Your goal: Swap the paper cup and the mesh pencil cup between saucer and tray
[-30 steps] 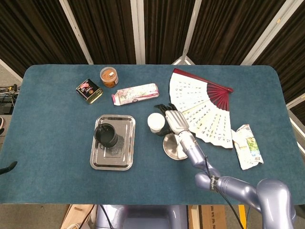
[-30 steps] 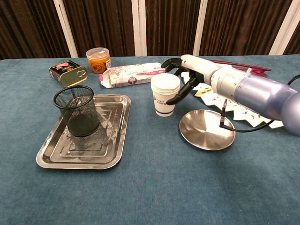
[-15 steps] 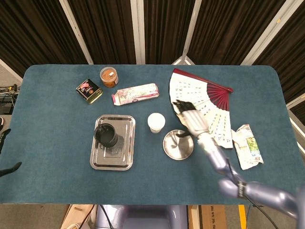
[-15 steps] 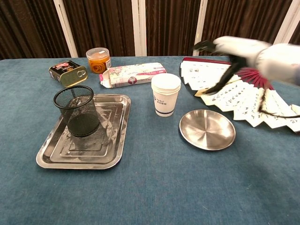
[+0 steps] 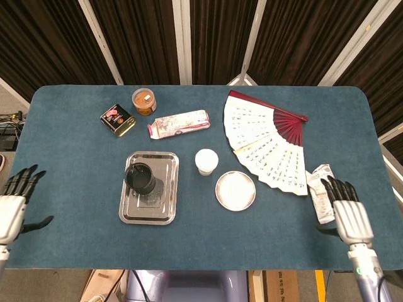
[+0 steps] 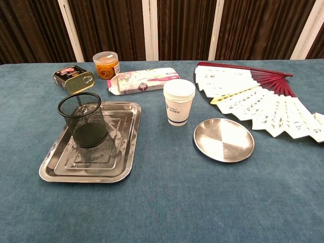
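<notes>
Progress: partial. White paper cup [image 6: 179, 108] stands on the cloth beside the empty round steel saucer [image 6: 224, 139], well off your right hand [image 5: 348, 217]; black mesh pencil cup [image 6: 84, 119] occupies the rectangular steel tray [image 6: 111, 169], away from your left hand [image 5: 14, 202]. Both hands spread, holding nothing; both placements remain yours.

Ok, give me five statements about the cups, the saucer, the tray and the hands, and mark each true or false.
1. The paper cup stands on the saucer. False: it stands on the table beside the saucer, which holds nothing.
2. The mesh pencil cup stands upright on the tray. True.
3. The right hand holds the paper cup. False: it hangs near the table's right front edge, fingers spread, holding nothing.
4. The left hand is at the far left edge in the head view, holding nothing. True.
5. The paper cup lies tipped on its side. False: it stands upright.
</notes>
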Available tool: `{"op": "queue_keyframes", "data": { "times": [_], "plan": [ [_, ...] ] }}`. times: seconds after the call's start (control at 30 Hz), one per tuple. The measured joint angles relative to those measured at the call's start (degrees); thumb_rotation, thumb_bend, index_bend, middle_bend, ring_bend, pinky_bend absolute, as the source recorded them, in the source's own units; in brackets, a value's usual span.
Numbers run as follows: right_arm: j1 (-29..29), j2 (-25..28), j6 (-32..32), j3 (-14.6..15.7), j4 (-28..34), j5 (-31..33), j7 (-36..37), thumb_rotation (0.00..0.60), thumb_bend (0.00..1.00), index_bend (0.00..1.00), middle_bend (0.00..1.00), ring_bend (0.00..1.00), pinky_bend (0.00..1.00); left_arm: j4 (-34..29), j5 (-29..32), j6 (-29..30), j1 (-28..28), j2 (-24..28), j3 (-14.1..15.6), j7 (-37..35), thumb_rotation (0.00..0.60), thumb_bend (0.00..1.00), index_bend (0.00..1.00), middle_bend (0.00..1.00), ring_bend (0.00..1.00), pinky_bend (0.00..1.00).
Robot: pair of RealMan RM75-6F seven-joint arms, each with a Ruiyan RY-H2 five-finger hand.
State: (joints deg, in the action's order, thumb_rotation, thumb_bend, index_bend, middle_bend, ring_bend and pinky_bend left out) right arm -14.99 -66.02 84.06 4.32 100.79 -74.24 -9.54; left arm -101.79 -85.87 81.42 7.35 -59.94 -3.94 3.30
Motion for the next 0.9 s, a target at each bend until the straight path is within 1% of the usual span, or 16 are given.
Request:
{"op": "queue_keyframes", "data": {
  "times": [0.07, 0.17, 0.23, 0.33, 0.47, 0.6, 0.8, 0.9],
  "plan": [
    [1.12, -0.99, 2.06, -0.14, -1.79, -0.82, 0.09, 0.600, 0.00, 0.00, 0.00, 0.00, 0.00, -1.61, 1.25, -3.56, 1.99, 0.80, -0.70, 0.05, 0.600, 0.09, 0.11, 0.00, 0.00, 0.09],
    [2.44, -2.96, 4.70, -0.99, -5.36, -1.91, 0.30, 0.600, 0.00, 0.00, 0.00, 0.00, 0.00, -4.25, 4.40, -10.84, 6.37, 2.00, -2.31, 0.82, 0.600, 0.07, 0.11, 0.00, 0.00, 0.08],
    [3.12, -3.96, 5.72, -1.66, -7.39, -2.52, 0.34, 0.600, 0.00, 0.00, 0.00, 0.00, 0.00, -6.15, 7.69, -15.94, 10.26, 2.47, -3.80, 2.55, 0.600, 0.06, 0.11, 0.00, 0.00, 0.08],
    [4.29, -5.49, 8.01, -3.32, -9.85, -3.31, 0.31, 0.600, 0.00, 0.00, 0.00, 0.00, 0.00, -8.06, 12.58, -20.39, 15.22, 2.06, -5.78, 6.89, 0.600, 0.04, 0.11, 0.00, 0.00, 0.07],
    [5.62, -6.77, 9.41, -5.61, -12.31, -3.16, 0.40, 0.600, 0.00, 0.00, 0.00, 0.00, 0.00, -8.95, 19.04, -23.64, 20.12, -0.53, -7.38, 13.06, 0.600, 0.04, 0.11, 0.00, 0.00, 0.07],
    [6.35, -6.72, 9.17, -6.62, -12.58, -2.57, 1.00, 0.600, 0.00, 0.00, 0.00, 0.00, 0.00, -8.59, 25.35, -25.42, 24.56, -4.69, -8.21, 18.75, 0.600, 0.04, 0.11, 0.00, 0.00, 0.07],
    [6.80, -6.49, 7.71, -7.32, -12.51, -2.46, 1.50, 0.600, 0.00, 0.00, 0.00, 0.00, 0.00, -6.59, 32.08, -25.55, 29.35, -10.70, -7.96, 26.06, 0.600, 0.04, 0.11, 0.00, 0.00, 0.08],
    [7.02, -6.35, 7.02, -7.74, -12.46, -2.40, 1.79, 0.600, 0.00, 0.00, 0.00, 0.00, 0.00, -4.62, 33.41, -24.96, 30.76, -13.43, -7.56, 27.59, 0.600, 0.04, 0.11, 0.00, 0.00, 0.08]
  ]
}}
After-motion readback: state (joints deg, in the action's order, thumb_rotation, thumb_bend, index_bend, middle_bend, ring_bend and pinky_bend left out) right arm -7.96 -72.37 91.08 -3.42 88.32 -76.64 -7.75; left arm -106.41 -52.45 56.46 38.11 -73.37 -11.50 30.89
